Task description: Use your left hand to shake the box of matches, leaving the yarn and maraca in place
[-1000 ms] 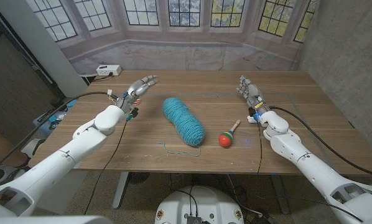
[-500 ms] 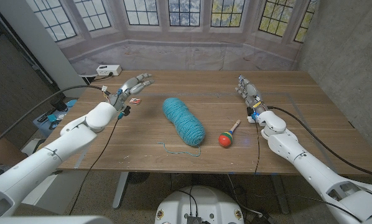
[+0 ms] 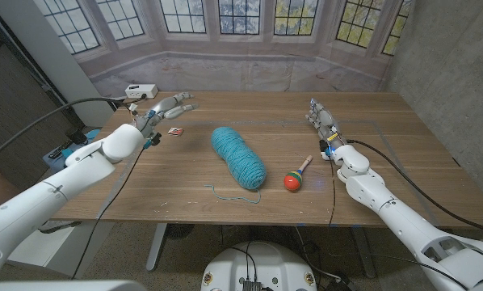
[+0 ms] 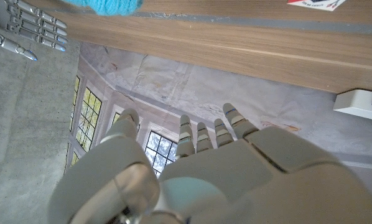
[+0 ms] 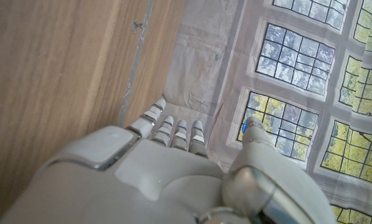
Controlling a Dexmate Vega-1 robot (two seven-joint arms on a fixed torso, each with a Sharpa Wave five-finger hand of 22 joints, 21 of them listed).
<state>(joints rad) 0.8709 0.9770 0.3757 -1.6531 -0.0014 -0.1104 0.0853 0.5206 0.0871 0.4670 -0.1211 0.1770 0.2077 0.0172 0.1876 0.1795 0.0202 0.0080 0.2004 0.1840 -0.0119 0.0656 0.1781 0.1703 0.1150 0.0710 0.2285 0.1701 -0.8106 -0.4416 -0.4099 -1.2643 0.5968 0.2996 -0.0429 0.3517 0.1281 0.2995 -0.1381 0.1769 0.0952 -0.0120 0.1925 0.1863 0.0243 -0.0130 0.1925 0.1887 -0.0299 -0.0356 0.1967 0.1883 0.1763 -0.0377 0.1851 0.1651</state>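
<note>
left hand (image 3: 162, 107) spread, holding nothing, just beyond matchbox (image 3: 175, 130) | matchbox flat on table (image 3: 387, 153), left of yarn (image 3: 238, 157) | maraca (image 3: 296, 175) right of yarn | right hand (image 3: 322, 119) fingers apart, holding nothing

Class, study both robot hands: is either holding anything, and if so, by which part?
Nothing is held. The left hand is open, apart from the matchbox on the table; the right hand is open and empty too.

Bare table (image 3: 185, 174) lies between the matchbox (image 3: 175, 130), near the far left corner, and the teal yarn skein (image 3: 238, 157) mid-table; the maraca (image 3: 297, 174) lies just right of the yarn.
</note>
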